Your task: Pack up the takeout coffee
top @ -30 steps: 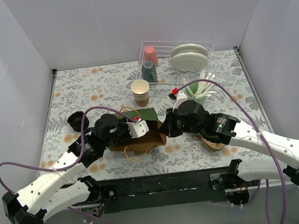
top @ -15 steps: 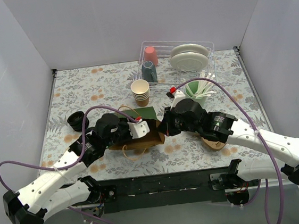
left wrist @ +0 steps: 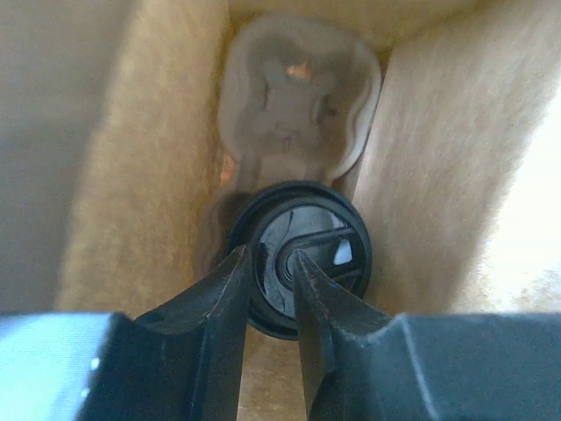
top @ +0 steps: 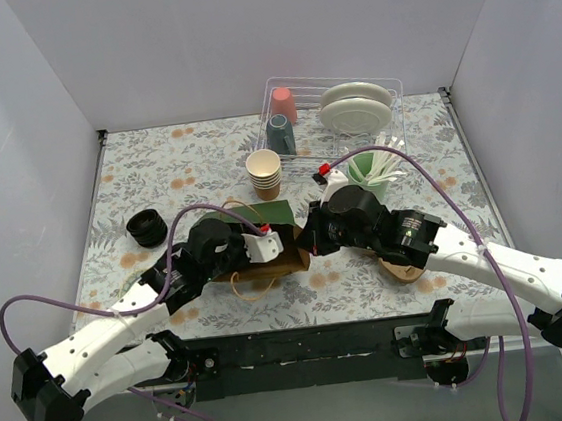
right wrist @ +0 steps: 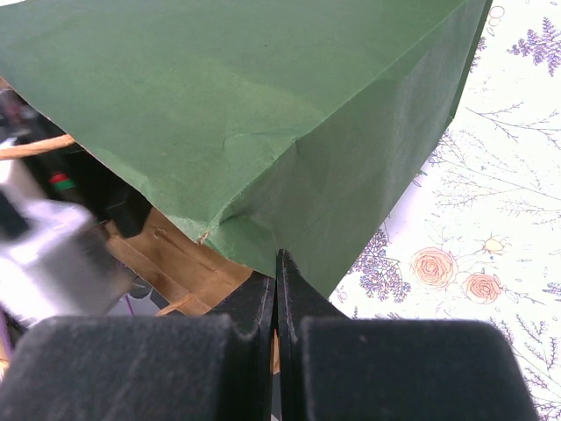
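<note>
L hand [left wrist: 270,272] is in paper bag [right wrist: 263,132] on bench [top: 155,163], fingers slightly parted at lid of takeout coffee [left wrist: 320,232] deep inside; grip unclear. R hand [right wrist: 276,267] pressed together, pinching bag rim.

A floral-patterned table [top: 155,163] is shown. A paper bag [top: 279,214] is laid on it between the left gripper [top: 265,247] and the right gripper [top: 311,239]. A stack of paper cups [top: 264,174] is set beyond both, a black round piece [top: 145,227] left of the left gripper, and a clear rack [top: 389,93] beyond the right gripper.
</note>
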